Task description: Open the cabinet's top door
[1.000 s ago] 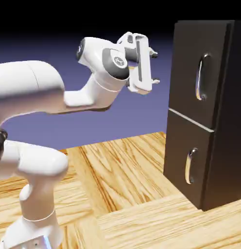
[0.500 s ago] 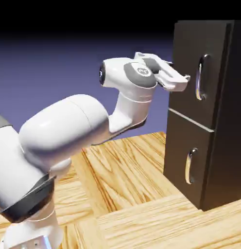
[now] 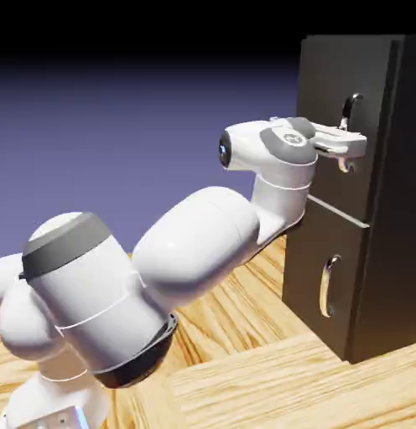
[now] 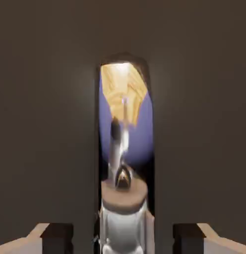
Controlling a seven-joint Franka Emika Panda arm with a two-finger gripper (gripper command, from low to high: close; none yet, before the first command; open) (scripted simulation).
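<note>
Top door (image 3: 344,117) sits shut, flush in the upper front of the cabinet (image 3: 387,251), which stands on the wooden table (image 3: 245,369) at the exterior view's right. You see its silver handle (image 3: 351,105) running vertically on the panel; only the upper curve and the lower end show in the exterior view, the middle is hidden behind the hand. In the hand view the handle (image 4: 124,149) fills the centre as a shiny vertical strip mirroring the wood and the blue-violet backdrop, with dark door panel (image 4: 45,124) all around it.

Your gripper (image 3: 352,151) is right at the handle, roughly level with its middle, hand lying about horizontal and pointed at the door. In the hand view the gripper (image 4: 123,238) has its two fingertips (image 4: 55,237) spread wide at the bottom edge, one each side of the handle with clear gaps, so the claw is released and not squeezing anything. Contact with the handle can't be told.

Lower door (image 3: 320,276) is shut too, its own handle (image 3: 329,285) untouched. White arm (image 3: 195,251) stretches from lower left across the table toward the cabinet.
</note>
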